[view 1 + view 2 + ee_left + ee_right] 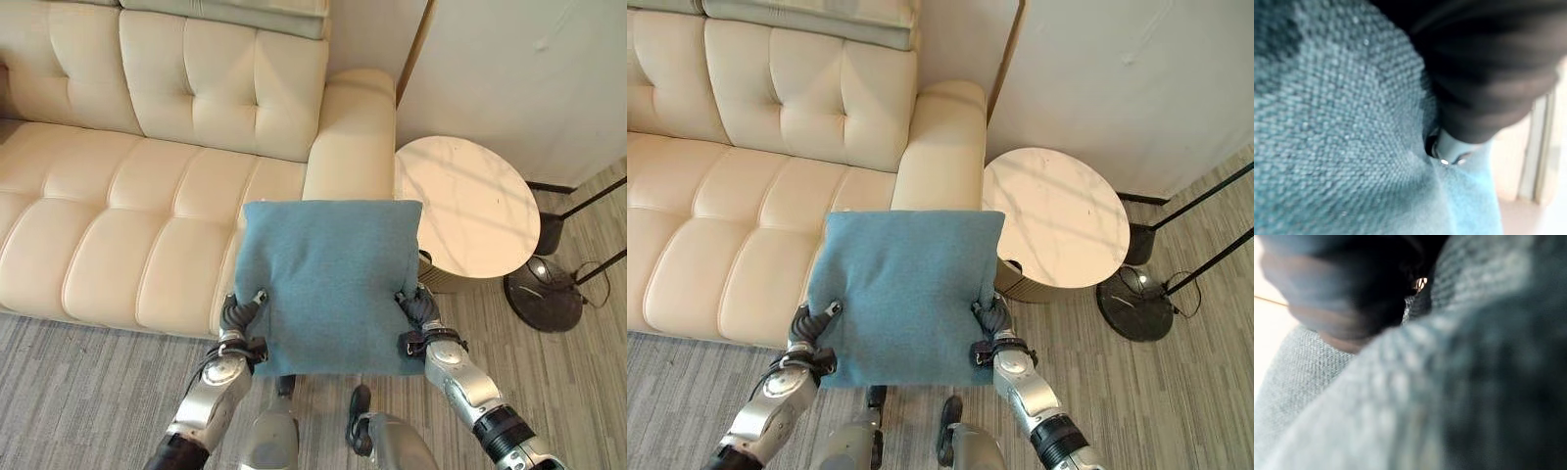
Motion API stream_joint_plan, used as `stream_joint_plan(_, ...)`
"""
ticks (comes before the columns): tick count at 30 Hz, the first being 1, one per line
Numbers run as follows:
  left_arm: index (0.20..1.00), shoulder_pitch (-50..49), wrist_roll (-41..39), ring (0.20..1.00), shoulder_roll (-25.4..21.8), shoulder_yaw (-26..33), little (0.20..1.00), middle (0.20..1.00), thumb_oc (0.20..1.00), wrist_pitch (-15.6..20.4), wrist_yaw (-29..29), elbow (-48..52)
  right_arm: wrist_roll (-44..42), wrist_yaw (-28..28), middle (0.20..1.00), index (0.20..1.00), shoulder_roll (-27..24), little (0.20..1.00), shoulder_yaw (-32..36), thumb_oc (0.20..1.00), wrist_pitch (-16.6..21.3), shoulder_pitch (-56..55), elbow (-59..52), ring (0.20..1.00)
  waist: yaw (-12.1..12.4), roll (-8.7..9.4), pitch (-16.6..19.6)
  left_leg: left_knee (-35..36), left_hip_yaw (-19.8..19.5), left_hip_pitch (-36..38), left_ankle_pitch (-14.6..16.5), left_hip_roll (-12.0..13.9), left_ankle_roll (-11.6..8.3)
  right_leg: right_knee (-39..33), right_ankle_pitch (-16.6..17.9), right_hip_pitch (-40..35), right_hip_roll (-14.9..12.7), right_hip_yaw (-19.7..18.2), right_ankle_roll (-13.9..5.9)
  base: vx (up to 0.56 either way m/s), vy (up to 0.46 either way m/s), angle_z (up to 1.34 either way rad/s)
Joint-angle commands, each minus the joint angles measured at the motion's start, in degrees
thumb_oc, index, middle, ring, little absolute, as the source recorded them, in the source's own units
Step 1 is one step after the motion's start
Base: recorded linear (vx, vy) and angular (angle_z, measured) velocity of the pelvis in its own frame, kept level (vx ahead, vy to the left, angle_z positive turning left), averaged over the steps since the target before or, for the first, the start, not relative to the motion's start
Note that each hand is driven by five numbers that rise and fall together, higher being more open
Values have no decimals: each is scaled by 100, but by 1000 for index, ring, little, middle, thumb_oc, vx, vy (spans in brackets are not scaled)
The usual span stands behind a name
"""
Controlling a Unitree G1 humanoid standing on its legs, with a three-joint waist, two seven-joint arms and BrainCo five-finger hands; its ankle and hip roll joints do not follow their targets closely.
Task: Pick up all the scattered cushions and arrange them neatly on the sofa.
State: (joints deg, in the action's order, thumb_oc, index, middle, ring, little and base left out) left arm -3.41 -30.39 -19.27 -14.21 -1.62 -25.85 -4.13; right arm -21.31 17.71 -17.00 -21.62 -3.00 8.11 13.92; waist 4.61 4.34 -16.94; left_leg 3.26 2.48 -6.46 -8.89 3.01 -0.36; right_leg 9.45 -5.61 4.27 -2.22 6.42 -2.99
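Observation:
A square teal cushion [331, 284] hangs in the air in front of the cream sofa [118, 225], near its right armrest [355, 132]. My left hand [240, 315] grips the cushion's left edge with its thumb on top. At the right edge my right hand [419, 311] holds it the same way. The fingers of both hands are hidden under the fabric. Teal weave [1342, 137] presses against the left hand's dark cover [1488, 73] in the left wrist view, and the same cloth [1459, 382] shows in the right wrist view.
A round white side table [475, 206] stands right of the armrest, against the wall. A dark lamp base [542, 294] with thin poles sits on the grey floor further right. The sofa seat to the left is bare.

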Motion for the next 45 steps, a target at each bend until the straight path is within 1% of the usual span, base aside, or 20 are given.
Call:
stream_joint_plan(1,200,410,60,200,217,-309,200,200,200,382,566,678,-40,-515,200,200,412,200,-351,200,466,292,-782,200,62,327,514,174,62,-85,428,-575,126,-694,-261,-630,400,-216,58,-275,-225,3)
stream_joint_plan(2,200,220,48,200,153,-215,200,200,200,348,671,846,-96,-617,200,200,284,200,-300,200,444,131,-1075,200,48,320,526,174,0,-187,217,-566,20,-962,-236,-721,481,-252,165,-276,-225,9)
stream_joint_plan(7,200,3,162,200,179,-127,200,200,200,317,769,1167,-170,-705,200,200,57,200,-196,200,496,-110,-1460,200,-44,160,410,129,-256,-374,-83,-573,-190,-1178,-168,-811,601,-31,254,-275,-157,30)
stream_joint_plan(9,200,-12,256,200,181,-94,200,200,200,333,765,1262,-111,-692,200,200,-46,200,-157,200,498,-79,-1575,200,-82,108,291,-420,-211,-541,95,-600,-180,-1137,-88,-736,510,159,246,-376,-98,54)
stream_joint_plan(10,200,-96,337,200,207,-26,200,200,200,368,754,1326,-77,-700,200,200,-70,200,-185,200,500,-89,-1598,200,-111,142,306,-839,57,-460,496,-586,-57,-1207,15,-702,388,332,224,-166,-38,37)
stream_joint_plan(11,200,-102,337,200,206,-23,200,200,200,366,754,1330,-77,-700,200,200,-69,200,-189,200,501,-91,-1597,200,-116,140,310,-861,54,-469,511,-585,-57,-1214,16,-707,390,335,223,-209,-46,48)
stream_joint_plan(13,200,-271,399,200,237,72,200,200,200,456,685,1445,10,-690,200,200,-58,200,-298,200,492,-29,-1633,200,-110,142,438,-985,53,-155,852,-582,0,-1351,139,-745,305,436,198,-99,-6,58)
stream_joint_plan(21,200,-465,491,200,288,42,200,200,200,501,556,1540,145,-530,200,200,-90,200,-377,200,530,-32,-1828,200,-182,110,508,-1225,225,307,1182,-402,26,-1441,152,-788,181,785,259,-57,33,45)
stream_joint_plan(23,200,-515,499,200,294,46,200,200,200,522,533,1526,102,-451,200,200,-123,200,-369,200,559,-31,-1865,200,-190,68,501,-1091,271,447,1281,-255,-55,-1445,93,-834,167,911,222,33,98,39)
stream_joint_plan(25,200,-522,494,200,285,34,200,200,200,531,523,1526,98,-414,200,200,-135,200,-350,200,584,-33,-1897,200,-189,67,487,-1008,279,449,1214,-195,-92,-1445,82,-834,146,984,218,14,89,43)
stream_joint_plan(26,200,-467,444,200,271,22,200,200,200,547,480,1532,70,-325,200,200,-162,200,-310,200,618,-6,-1926,200,-164,96,441,-767,312,350,997,7,-188,-1445,85,-795,59,1160,191,-20,80,51)
stream_joint_plan(29,200,-431,446,200,275,14,200,200,200,551,455,1526,95,-257,200,200,-205,200,-235,200,622,-6,-1955,200,-185,113,432,-460,352,259,732,189,-273,-1444,86,-768,-26,1324,181,11,144,55)
stream_joint_plan(30,200,-398,471,200,301,2,200,200,200,549,428,1536,134,-190,200,200,-257,200,-108,200,633,-22,-2000,200,-217,89,441,-45,592,212,432,427,-397,-1444,85,-796,-100,1507,141,57,260,87)
stream_joint_plan(33,200,-261,559,200,329,-49,200,200,200,550,403,1530,199,-66,200,200,-337,200,57,200,623,-60,-2046,200,-293,51,446,174,940,-47,198,626,-531,-1445,61,-867,-222,1723,97,77,220,95)
stream_joint_plan(35,200,-259,561,200,332,-53,200,200,200,551,402,1528,199,-66,200,200,-340,200,60,200,622,-62,-2050,200,-296,47,448,174,935,-52,194,626,-533,-1445,62,-864,-220,1728,98,190,307,59)
stream_joint_plan(37,200,-227,580,200,378,-88,200,200,200,598,389,1518,296,-85,200,200,-321,200,126,200,578,-169,-2183,200,-310,-56,597,174,894,67,344,479,-495,-1445,70,-1026,-387,1792,-29,406,584,1)
stream_joint_plan(39,200,-176,664,200,218,-87,200,200,200,603,391,1559,403,-120,200,200,-214,200,94,200,551,-177,-2235,200,-265,13,647,174,884,173,527,192,-284,-1262,144,-1031,-685,1675,-198,291,420,-7)
stream_joint_plan(41,200,-155,696,200,191,-116,200,200,200,610,363,1583,450,-126,200,200,-125,200,29,200,555,-162,-2219,200,-222,48,631,174,888,198,588,93,-185,-1064,130,-949,-799,1592,-242,173,342,8)
stream_joint_plan(42,200,-77,744,200,111,-99,200,200,200,623,278,1615,492,-87,200,200,9,200,-52,200,561,-110,-2157,200,-176,80,598,174,887,243,721,-75,-13,-633,197,-755,-980,1463,-312,237,528,17)
stream_joint_plan(45,200,-18,776,200,30,-118,200,200,200,635,221,1628,485,-60,200,200,100,200,-106,200,551,-14,-2116,200,-179,46,514,174,859,285,784,-212,150,25,372,-465,-1152,1306,-336,111,294,7)
